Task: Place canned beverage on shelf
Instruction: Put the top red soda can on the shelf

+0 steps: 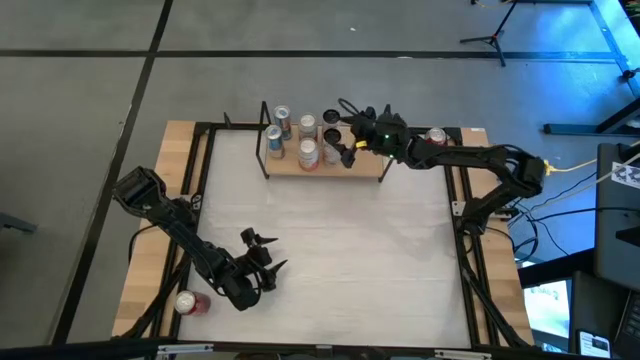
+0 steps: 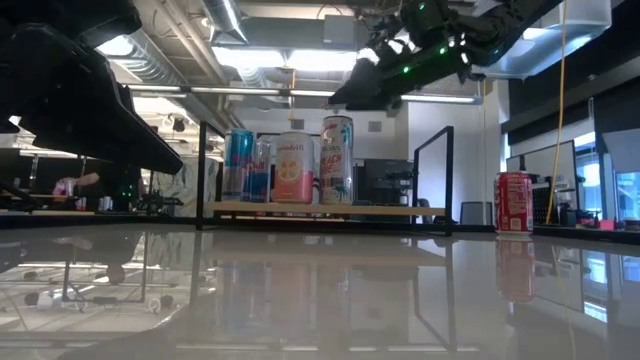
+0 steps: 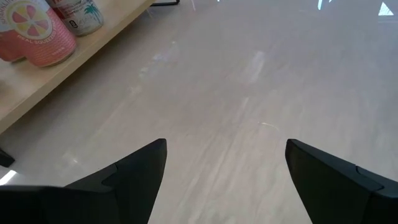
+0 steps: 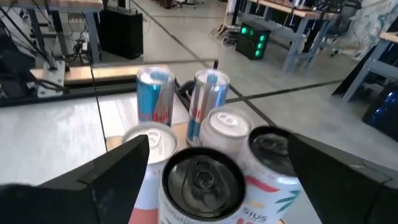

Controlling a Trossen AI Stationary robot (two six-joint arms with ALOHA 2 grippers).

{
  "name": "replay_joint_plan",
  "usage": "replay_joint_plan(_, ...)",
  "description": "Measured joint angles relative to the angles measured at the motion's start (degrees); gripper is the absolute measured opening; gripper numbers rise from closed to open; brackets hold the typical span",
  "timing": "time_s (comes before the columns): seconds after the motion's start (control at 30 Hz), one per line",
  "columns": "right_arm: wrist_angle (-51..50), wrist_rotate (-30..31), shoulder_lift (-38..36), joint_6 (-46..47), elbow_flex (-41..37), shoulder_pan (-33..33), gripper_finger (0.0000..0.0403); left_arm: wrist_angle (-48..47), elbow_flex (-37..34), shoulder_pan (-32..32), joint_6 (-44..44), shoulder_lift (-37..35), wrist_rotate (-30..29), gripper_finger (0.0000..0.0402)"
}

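Nearby, red can (image 2: 514,202) beside shelf (image 2: 330,209)

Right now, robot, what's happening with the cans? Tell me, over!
Right gripper open above the cans on the shelf. Left gripper open, waiting low over the table. Two red cans off the shelf: one near the left arm, one far right.

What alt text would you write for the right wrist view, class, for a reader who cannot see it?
The open right gripper hovers over a cluster of upright cans on the shelf, its dark fingers either side of a black-topped can. Behind it stand two blue cans and white-topped ones; beyond lies a workshop floor.
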Motion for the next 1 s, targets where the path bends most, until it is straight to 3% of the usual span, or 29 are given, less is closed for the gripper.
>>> replay_joint_plan(0.2,-7.0,0.0,-6.5,0.0,0.0,0.0,0.0381,0.0,0.0,0.0,0.0,0.0,0.0,0.0318)
replay_joint_plan(0.4,-22.5,2.2,-16.2,0.0,2.9,0.0,0.0381,0.0,0.0,0.0,0.0,0.0,0.0,0.0318)
replay_joint_plan(0.57,-38.0,10.1,-23.7,0.3,7.4,0.0,0.0381,0.2,0.0,0.0,0.0,0.0,0.0,0.0318)
replay_joint_plan(0.83,-59.5,29.0,-30.4,8.8,10.9,-0.9,0.0381,0.7,0.0,0.1,0.0,0.0,0.0,0.0318)
replay_joint_plan(1.0,-70.2,30.8,-30.2,14.0,10.0,-7.9,0.0381,1.0,0.0,1.0,0.0,0.0,0.0,0.0318)
